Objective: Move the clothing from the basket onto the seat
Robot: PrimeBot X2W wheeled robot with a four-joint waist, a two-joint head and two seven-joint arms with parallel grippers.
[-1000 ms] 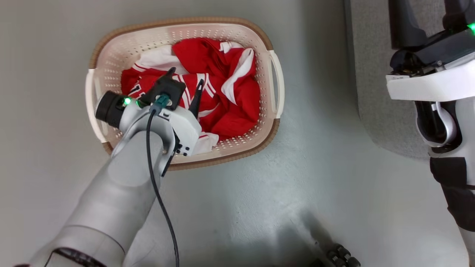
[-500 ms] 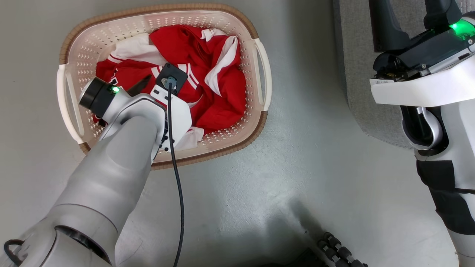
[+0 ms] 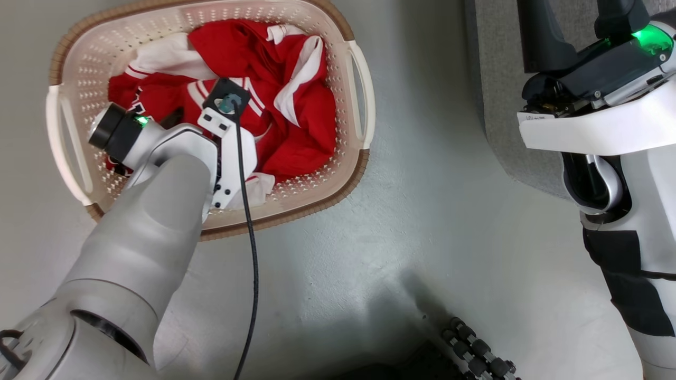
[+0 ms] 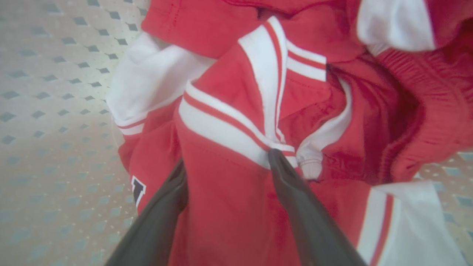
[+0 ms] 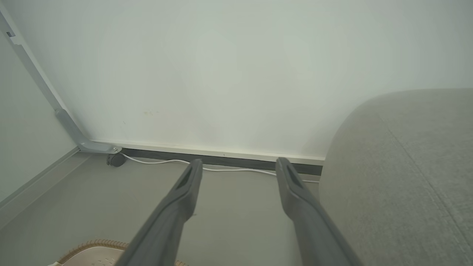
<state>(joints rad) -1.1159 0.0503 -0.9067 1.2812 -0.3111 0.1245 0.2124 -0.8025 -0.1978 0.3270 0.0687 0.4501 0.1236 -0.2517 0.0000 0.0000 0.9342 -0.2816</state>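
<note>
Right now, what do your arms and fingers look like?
The left forearm is silver-grey with a white wrist housing, a black cable and a green light. The right arm is white and black, also lit green. Both have long, dark grey, tapering fingers.

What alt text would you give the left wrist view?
The left gripper, its two dark fingers spread open, presses into crumpled red clothing with white stripes and trim, and a fold of the fabric bulges between the fingers. The garments lie in the cream perforated basket, whose wall shows at the left and lower right.
</note>
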